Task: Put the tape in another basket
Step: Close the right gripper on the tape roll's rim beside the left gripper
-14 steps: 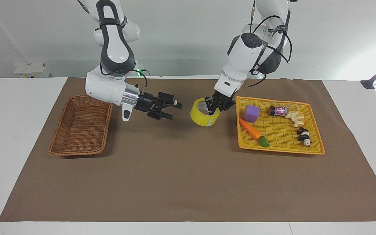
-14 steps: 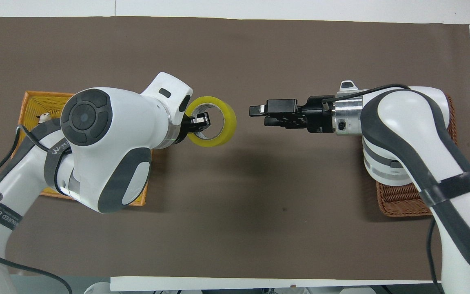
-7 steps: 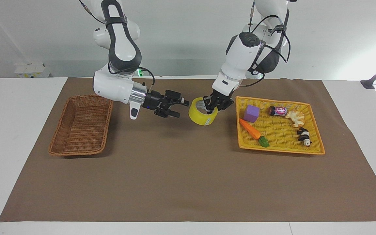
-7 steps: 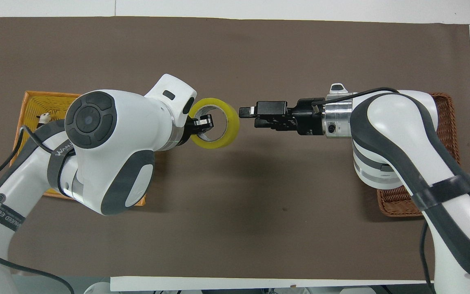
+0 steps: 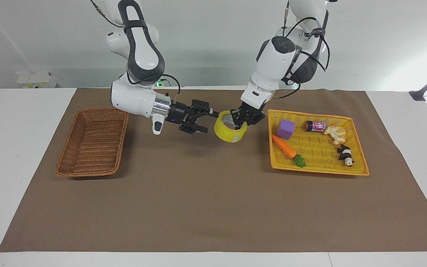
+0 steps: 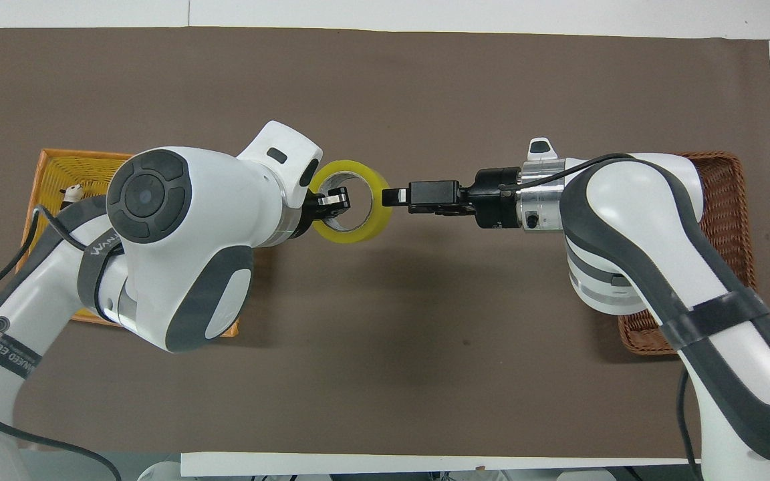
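— Tape (image 5: 230, 131) hangs off the left hand (image 5: 244, 119), pinched through its wall, above the mat between the 2 baskets.

— And the right hand (image 5: 202, 120)?

— Spread wide, tips at the roll's rim. Let go early and it drops, likely rolls.

— Room?

— Bare surface (image 5: 213, 200) across to the wicker basket (image 5: 92, 142).
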`<action>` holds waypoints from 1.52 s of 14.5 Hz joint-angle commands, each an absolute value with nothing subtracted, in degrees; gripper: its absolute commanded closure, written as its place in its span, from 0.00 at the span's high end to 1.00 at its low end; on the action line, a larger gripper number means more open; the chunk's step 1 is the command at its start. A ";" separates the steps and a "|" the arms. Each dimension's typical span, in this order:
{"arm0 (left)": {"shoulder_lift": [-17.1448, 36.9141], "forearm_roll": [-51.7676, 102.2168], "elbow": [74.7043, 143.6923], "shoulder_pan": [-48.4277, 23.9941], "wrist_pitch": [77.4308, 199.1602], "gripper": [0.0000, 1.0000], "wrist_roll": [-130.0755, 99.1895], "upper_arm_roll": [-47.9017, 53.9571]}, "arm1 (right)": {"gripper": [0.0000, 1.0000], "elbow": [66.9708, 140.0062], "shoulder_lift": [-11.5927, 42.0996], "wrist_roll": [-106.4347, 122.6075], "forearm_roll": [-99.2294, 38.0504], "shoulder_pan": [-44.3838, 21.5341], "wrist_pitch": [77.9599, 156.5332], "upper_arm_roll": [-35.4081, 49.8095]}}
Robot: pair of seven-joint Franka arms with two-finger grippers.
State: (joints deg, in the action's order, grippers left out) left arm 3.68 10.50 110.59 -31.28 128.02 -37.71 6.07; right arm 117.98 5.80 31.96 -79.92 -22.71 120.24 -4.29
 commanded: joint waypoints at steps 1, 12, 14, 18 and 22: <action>3.87 11.51 109.42 -32.26 127.71 0.00 -36.83 5.45 | 1.00 119.62 4.57 34.63 -81.56 -25.74 124.35 -4.31; 3.78 11.60 109.51 -32.61 127.27 0.00 -36.83 5.45 | 0.98 120.23 4.57 32.08 -81.83 -26.54 125.68 -4.31; 3.78 11.60 109.51 -32.61 127.27 0.00 -36.74 5.45 | 0.91 120.23 4.57 31.99 -81.83 -26.46 125.68 -4.31; 3.69 11.60 109.60 -32.52 127.27 0.00 -36.74 5.45 | 0.81 120.15 4.57 29.80 -81.83 -26.46 125.51 -4.31; 3.69 11.60 109.60 -32.34 127.18 0.00 -36.65 5.45 | 0.46 119.88 4.48 27.16 -81.83 -26.11 124.45 -4.31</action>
State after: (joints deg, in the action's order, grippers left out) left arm 3.71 10.50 110.59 -31.82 127.95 -37.71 6.17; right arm 118.91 5.63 28.18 -80.67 -27.08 125.09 -4.78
